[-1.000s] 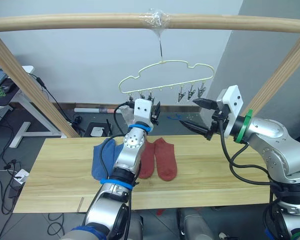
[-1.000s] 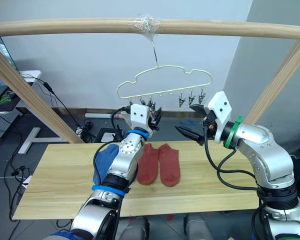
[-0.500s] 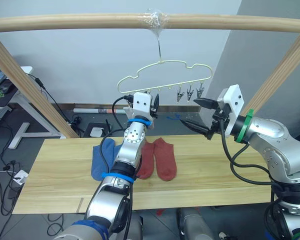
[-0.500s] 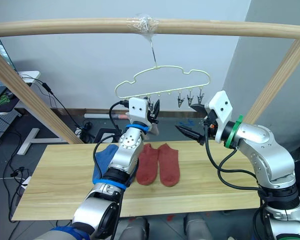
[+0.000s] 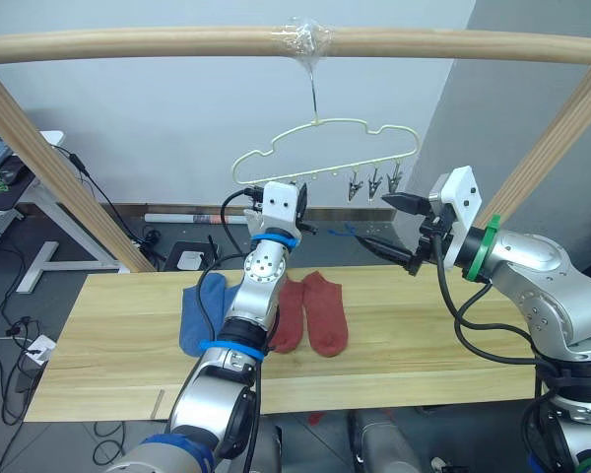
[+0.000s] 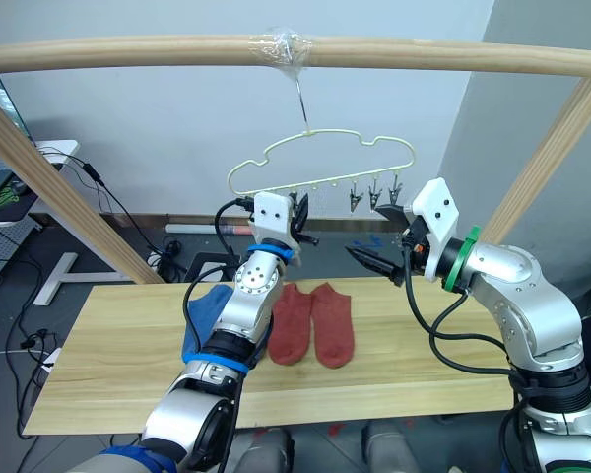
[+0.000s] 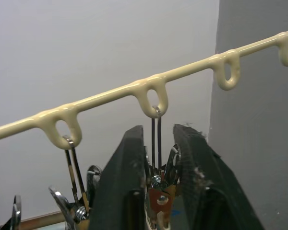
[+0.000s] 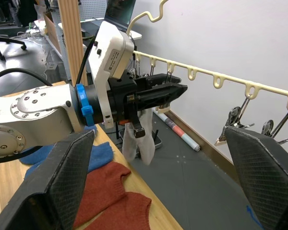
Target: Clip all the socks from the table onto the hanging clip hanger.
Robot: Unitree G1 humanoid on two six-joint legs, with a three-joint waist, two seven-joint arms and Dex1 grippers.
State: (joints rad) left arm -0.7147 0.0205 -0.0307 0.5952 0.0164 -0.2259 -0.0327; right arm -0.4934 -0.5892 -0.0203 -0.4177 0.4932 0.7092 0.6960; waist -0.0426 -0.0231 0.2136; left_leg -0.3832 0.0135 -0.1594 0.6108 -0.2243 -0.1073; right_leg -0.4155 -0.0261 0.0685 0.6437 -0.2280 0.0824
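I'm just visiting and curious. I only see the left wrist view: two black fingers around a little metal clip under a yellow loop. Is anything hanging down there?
Observer: Yes, a light grey sock hangs just beneath the left gripper. I cannot tell whether it hangs from that very clip.
Visitor: Any other socks around?
Observer: Two rust red socks and two blue socks lie on the table below.
Visitor: And the other arm?
Observer: The right gripper is open and holds nothing. It is off to the right of the clip hanger, not touching it.
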